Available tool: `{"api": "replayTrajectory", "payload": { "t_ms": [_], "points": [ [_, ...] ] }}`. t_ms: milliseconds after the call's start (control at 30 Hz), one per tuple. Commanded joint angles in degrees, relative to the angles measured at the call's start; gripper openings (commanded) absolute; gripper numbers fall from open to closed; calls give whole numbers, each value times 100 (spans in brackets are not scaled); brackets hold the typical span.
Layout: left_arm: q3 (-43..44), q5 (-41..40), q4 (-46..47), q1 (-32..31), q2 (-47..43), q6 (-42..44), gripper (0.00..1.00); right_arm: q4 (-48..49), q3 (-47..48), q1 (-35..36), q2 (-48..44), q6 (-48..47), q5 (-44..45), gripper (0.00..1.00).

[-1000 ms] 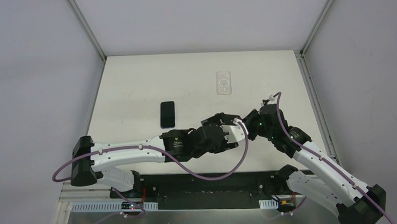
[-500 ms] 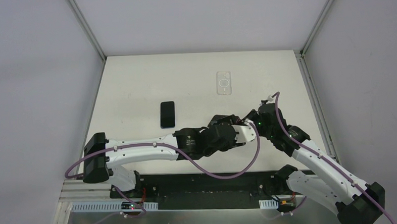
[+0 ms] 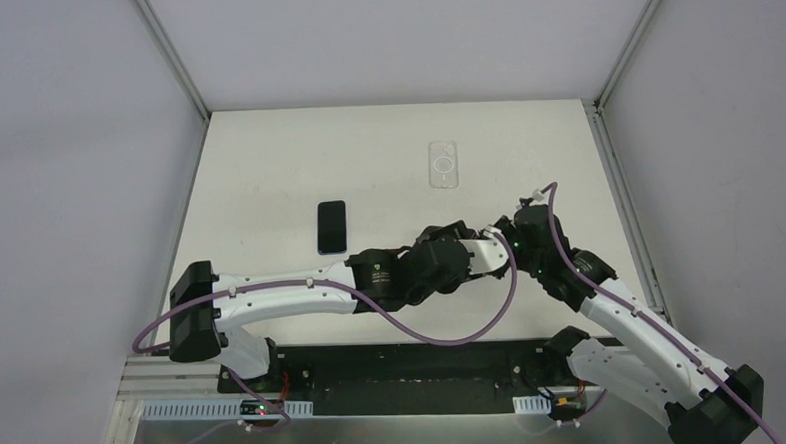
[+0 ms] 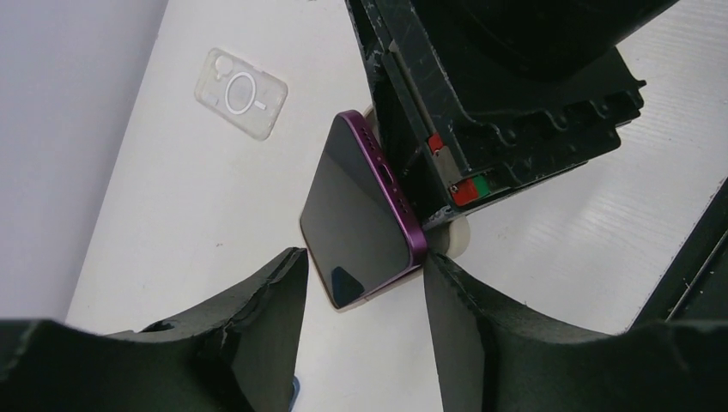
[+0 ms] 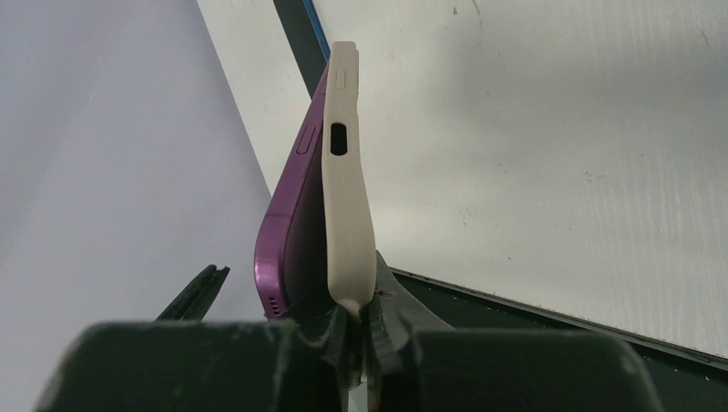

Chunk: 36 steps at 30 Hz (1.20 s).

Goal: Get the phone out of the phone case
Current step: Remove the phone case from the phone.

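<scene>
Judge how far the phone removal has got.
Done: the purple phone stands partly out of the cream case. In hand: the right pincer clamps the case; the left pincer straddles the phone, open. Left: grip the phone, pull it free.

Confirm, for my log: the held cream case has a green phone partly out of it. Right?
No. The phone is purple, not green, as the right wrist view shows. It is partly out of the held cream case.

Phone (image 4: 356, 215) partly out of case (image 5: 348, 189), between left fingers (image 4: 257, 318).
</scene>
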Motion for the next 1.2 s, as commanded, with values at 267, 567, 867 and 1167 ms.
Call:
{"api": "replayTrajectory", "payload": {
  "t_ms": [267, 567, 867, 1167],
  "points": [
    [405, -680, 158, 121, 454, -111, 38, 443, 213, -14, -307, 361, -333, 0],
    [470, -625, 218, 123, 570, -136, 17, 485, 147, -10, -334, 380, -334, 0],
    [344, -549, 274, 115, 262, -208, 0, 483, 101, -11, -392, 357, -210, 0],
    [-40, -454, 396, 12, -403, -269, 0, 355, 114, -19, -364, 190, 142, 0]
  ]
}}
